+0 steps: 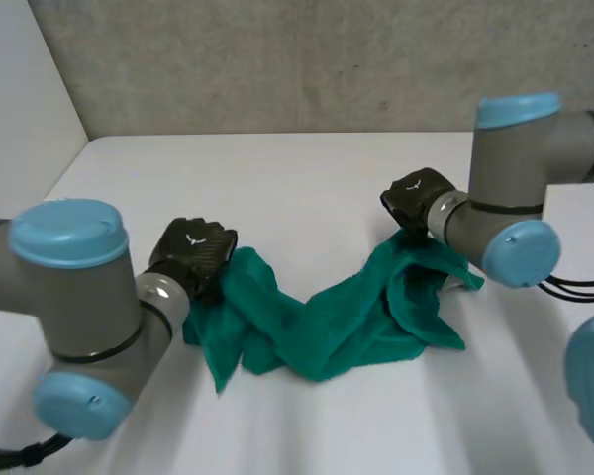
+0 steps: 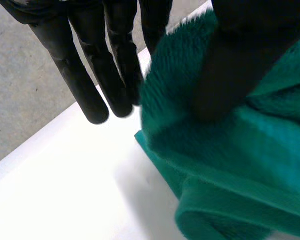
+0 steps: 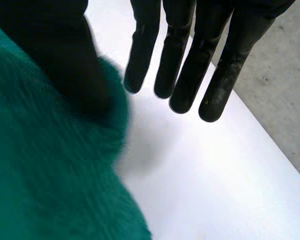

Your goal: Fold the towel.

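Observation:
A crumpled green towel [image 1: 346, 317] lies stretched across the table between my two hands. My left hand [image 1: 191, 252] is at the towel's left end. In the left wrist view its fingers [image 2: 90, 75] are straight, its thumb [image 2: 240, 60] rests on the towel [image 2: 240, 160], and the cloth's edge touches the fingers. My right hand [image 1: 416, 198] is at the towel's right end. In the right wrist view its fingers [image 3: 190, 65] are straight and stand apart from the thumb [image 3: 65, 50], bare table shows in between, and the towel [image 3: 50, 175] lies by the thumb.
The white table [image 1: 307, 178] runs back to a grey wall [image 1: 277, 59]. My left arm [image 1: 74, 317] stands at the near left and my right arm [image 1: 515, 198] at the right, both close over the towel's ends.

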Tool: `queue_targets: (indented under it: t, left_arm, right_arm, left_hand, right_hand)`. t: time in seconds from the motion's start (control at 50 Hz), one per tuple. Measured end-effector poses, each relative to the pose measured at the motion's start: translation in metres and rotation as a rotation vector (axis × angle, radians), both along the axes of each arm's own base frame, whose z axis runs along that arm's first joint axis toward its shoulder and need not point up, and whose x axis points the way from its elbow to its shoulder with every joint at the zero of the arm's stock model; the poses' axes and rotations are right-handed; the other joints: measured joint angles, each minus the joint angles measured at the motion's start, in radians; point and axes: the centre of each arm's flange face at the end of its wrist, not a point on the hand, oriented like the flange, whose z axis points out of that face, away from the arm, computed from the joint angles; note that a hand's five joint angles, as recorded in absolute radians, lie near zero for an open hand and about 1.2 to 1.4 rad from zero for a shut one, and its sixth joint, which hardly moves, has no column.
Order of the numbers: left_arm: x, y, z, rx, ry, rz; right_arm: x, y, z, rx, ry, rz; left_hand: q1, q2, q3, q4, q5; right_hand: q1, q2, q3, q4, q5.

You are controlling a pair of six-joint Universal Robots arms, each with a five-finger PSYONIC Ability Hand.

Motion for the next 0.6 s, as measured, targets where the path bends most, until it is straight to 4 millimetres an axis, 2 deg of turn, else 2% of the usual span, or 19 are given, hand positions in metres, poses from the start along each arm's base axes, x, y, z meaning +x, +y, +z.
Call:
queue_targets:
  t: [0.02,0.04,0.06,0.1,0.12,0.14,0.16,0.24,0.26,0.3,0.34,0.36,0.38,0.4,0.42,0.44,0.48,0.56,0.6]
  left_arm:
    - [-0.001,-0.004,-0.002,-0.005,0.002,0.003]
    - [-0.003,-0.011,-0.004,-0.017,0.007,0.007]
    - [-0.004,-0.013,-0.004,-0.023,0.009,0.008]
    - [-0.006,-0.020,-0.002,-0.042,0.017,0.012]
    - [-0.006,-0.020,-0.002,-0.042,0.017,0.012]
    - [-0.007,-0.023,-0.001,-0.051,0.021,0.014]
    - [-0.007,-0.025,0.001,-0.061,0.026,0.016]
    - [-0.007,-0.028,0.006,-0.077,0.033,0.023]
    - [-0.007,-0.028,0.006,-0.077,0.033,0.023]
    - [-0.004,-0.025,0.010,-0.077,0.036,0.028]
    - [-0.002,-0.023,0.011,-0.074,0.036,0.031]
    - [-0.002,-0.023,0.011,-0.074,0.036,0.031]
    - [0.001,-0.019,0.012,-0.069,0.035,0.032]
    - [0.001,-0.019,0.012,-0.069,0.035,0.032]
    - [0.002,-0.016,0.012,-0.066,0.034,0.033]
    - [0.004,-0.013,0.012,-0.061,0.032,0.034]
    - [0.007,-0.010,0.012,-0.056,0.030,0.035]
    - [0.011,-0.008,0.011,-0.048,0.027,0.040]
    - [0.012,-0.008,0.011,-0.047,0.026,0.042]
  right_arm:
    - [0.001,-0.003,-0.002,-0.009,-0.001,-0.009]
    - [0.001,-0.008,-0.004,-0.031,-0.004,-0.030]
    - [0.001,-0.010,-0.004,-0.041,-0.007,-0.037]
    - [0.001,-0.015,0.001,-0.079,-0.023,-0.066]
    - [0.001,-0.015,0.001,-0.079,-0.023,-0.066]
    - [0.000,-0.016,0.007,-0.099,-0.035,-0.079]
    - [-0.002,-0.016,0.019,-0.127,-0.057,-0.097]
    - [-0.008,-0.006,0.048,-0.170,-0.107,-0.115]
    - [-0.008,-0.006,0.048,-0.170,-0.107,-0.115]
    - [-0.015,0.017,0.070,-0.177,-0.137,-0.076]
    - [-0.018,0.032,0.077,-0.177,-0.140,-0.036]
    - [-0.018,0.032,0.077,-0.177,-0.140,-0.036]
    - [-0.022,0.056,0.082,-0.176,-0.122,0.043]
    - [-0.022,0.056,0.082,-0.176,-0.122,0.043]
    - [-0.024,0.065,0.082,-0.178,-0.111,0.074]
    - [-0.028,0.085,0.079,-0.187,-0.068,0.149]
    - [-0.031,0.101,0.072,-0.199,-0.018,0.210]
    - [-0.039,0.127,0.048,-0.234,0.128,0.326]
    - [-0.042,0.134,0.037,-0.245,0.183,0.361]
  left_hand:
    - [-0.161,-0.133,-0.131,-0.148,-0.152]
    - [-0.271,-0.245,-0.243,-0.262,-0.269]
    - [-0.302,-0.281,-0.278,-0.297,-0.306]
    - [-0.441,-0.428,-0.427,-0.448,-0.459]
    - [-0.441,-0.428,-0.427,-0.448,-0.459]
    - [-0.501,-0.499,-0.492,-0.516,-0.527]
    - [-0.557,-0.570,-0.561,-0.587,-0.598]
    - [-0.586,-0.601,-0.599,-0.623,-0.634]
    - [-0.586,-0.601,-0.599,-0.623,-0.634]
    - [-0.586,-0.601,-0.599,-0.623,-0.634]
    - [-0.615,-0.655,-0.657,-0.672,-0.687]
    - [-0.615,-0.655,-0.657,-0.672,-0.687]
    - [-0.615,-0.658,-0.657,-0.673,-0.687]
    - [-0.615,-0.658,-0.657,-0.673,-0.687]
    - [-0.615,-0.658,-0.657,-0.675,-0.687]
    - [-0.615,-0.658,-0.657,-0.675,-0.687]
    - [-0.615,-0.658,-0.657,-0.675,-0.687]
    - [-0.615,-0.658,-0.657,-0.675,-0.687]
    - [-0.615,-0.658,-0.657,-0.675,-0.687]
  right_hand:
    - [0.000,0.000,0.000,0.000,0.000]
    - [-0.184,-0.233,-0.233,-0.234,-0.228]
    - [-0.237,-0.298,-0.302,-0.304,-0.300]
    - [-0.237,-0.298,-0.302,-0.304,-0.300]
    - [-0.237,-0.298,-0.302,-0.304,-0.300]
    - [-0.530,-0.631,-0.639,-0.639,-0.631]
    - [-0.577,-0.703,-0.711,-0.704,-0.696]
    - [-0.583,-0.713,-0.730,-0.714,-0.703]
    - [-0.583,-0.713,-0.730,-0.714,-0.703]
    - [-0.583,-0.713,-0.730,-0.714,-0.703]
    - [-0.583,-0.713,-0.730,-0.714,-0.703]
    - [-0.583,-0.713,-0.730,-0.714,-0.703]
    - [-0.583,-0.713,-0.730,-0.714,-0.703]
    - [-0.583,-0.713,-0.730,-0.714,-0.703]
    - [-0.583,-0.712,-0.728,-0.714,-0.703]
    - [-0.581,-0.710,-0.725,-0.710,-0.702]
    - [-0.580,-0.708,-0.699,-0.703,-0.694]
    - [-0.531,-0.582,-0.583,-0.589,-0.600]
    - [-0.531,-0.570,-0.566,-0.572,-0.587]
